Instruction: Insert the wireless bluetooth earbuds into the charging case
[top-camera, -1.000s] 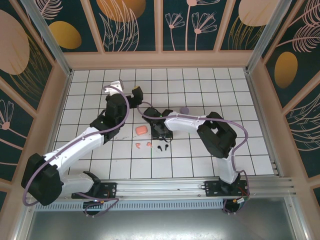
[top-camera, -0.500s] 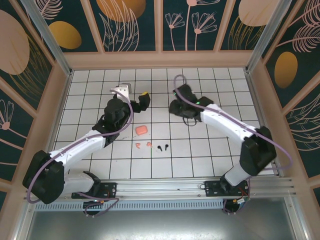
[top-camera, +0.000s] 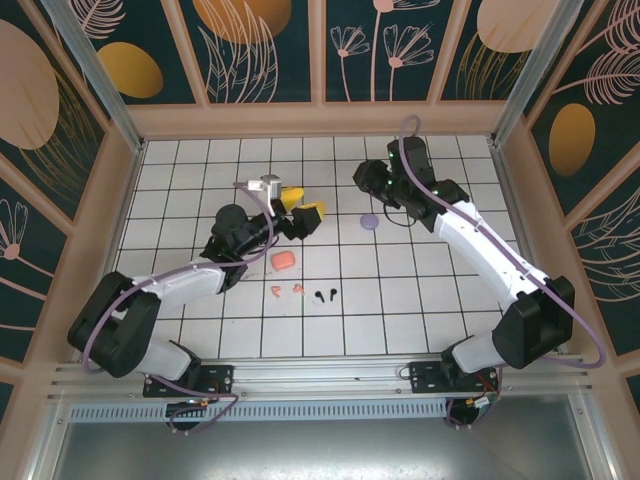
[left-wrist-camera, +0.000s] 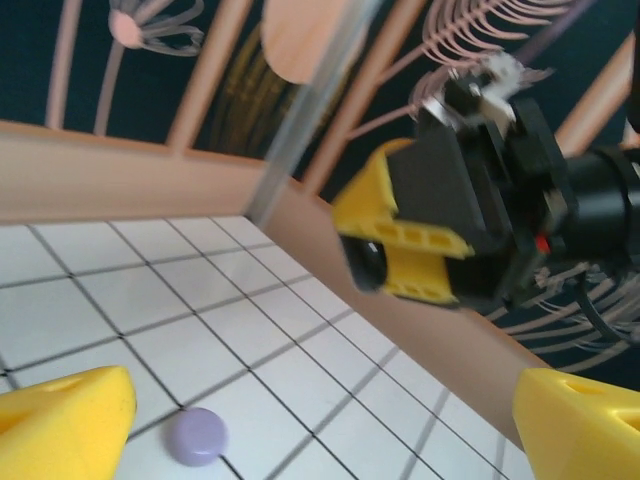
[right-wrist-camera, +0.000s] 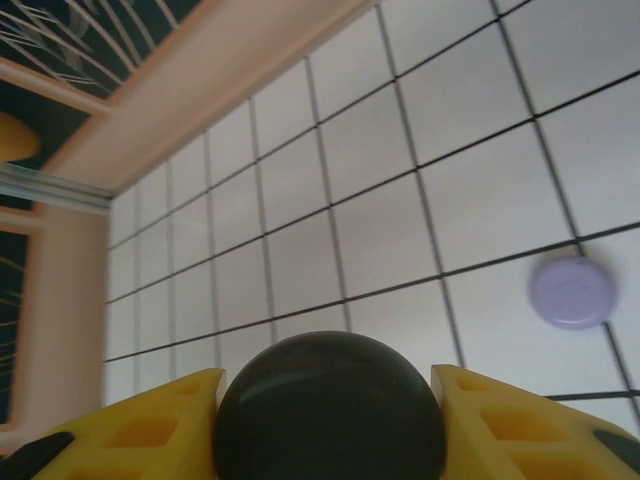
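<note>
While your left gripper (top-camera: 302, 206) hangs over the tiled table (top-camera: 180, 170) with its yellow fingers (left-wrist-camera: 62, 420) spread wide and nothing between them, the task's things lie nearer the bases. First comes the salmon case (top-camera: 283, 260), then the salmon earbuds (top-camera: 284, 291) just in front of it, then the black earbuds (top-camera: 325, 295) beside those, all apart from either arm. Further right the lavender case (top-camera: 369, 220) sits flat on a tile, looking closed. Your right gripper (top-camera: 371, 186), raised toward the back of the table, is pinching the black case (right-wrist-camera: 328, 405), a smooth dark dome wedged between its two pads; I cannot tell whether the lid is open. That hold is what I'd worry about: the shell is round and slick, so a squeeze off its middle could squirt it out onto the tiles. Your two grippers also face each other closely, so a hurried hand-over could knock their fingers together. And the buds look tiny and light, so a sweeping finger on the way down could scatter them, or a stem could enter crooked and jam.
</note>
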